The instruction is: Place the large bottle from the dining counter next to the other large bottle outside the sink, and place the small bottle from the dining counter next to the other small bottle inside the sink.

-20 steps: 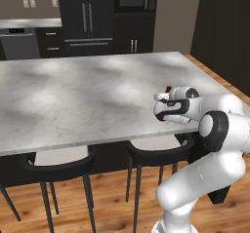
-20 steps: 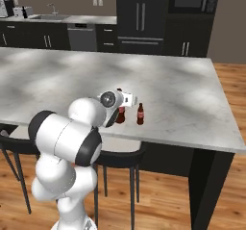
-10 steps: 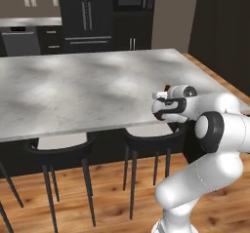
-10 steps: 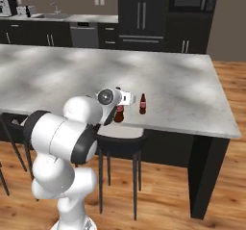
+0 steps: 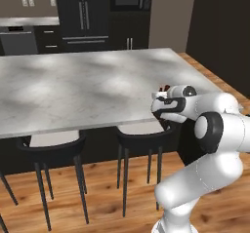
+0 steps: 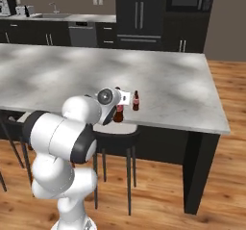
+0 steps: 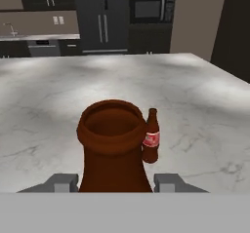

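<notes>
Marble of the dining counter point(image 5: 73, 88) runs pale grey-white across all three views, its slab resting on a dark base, with black stools point(image 5: 53, 151) tucked under the near long edge. The white arm reaches to that near edge, toward the counter's right-hand end as both base views have it.

The large bottle from the dining counter point(image 7: 113, 149) is held in the gripper. In the hand view its open brown mouth and flaring neck rise close up, with a grey finger pad point(image 7: 61, 182) on either side of the neck. In the right base view its dark-brown body with the red band point(image 6: 118, 113) shows just below the gripper point(image 6: 120, 104), at the near edge of the counter. The jaws sit partly closed around the neck, gripping the bottle; whether its base rests on the marble I cannot tell.

The small bottle from the dining counter point(image 7: 151, 142) stands upright just beside the large one, slightly farther in from the near edge, its red label facing the hand camera. In the right base view it point(image 6: 136, 101) stands apart from the gripper, on the side nearer the counter's right end.
</notes>
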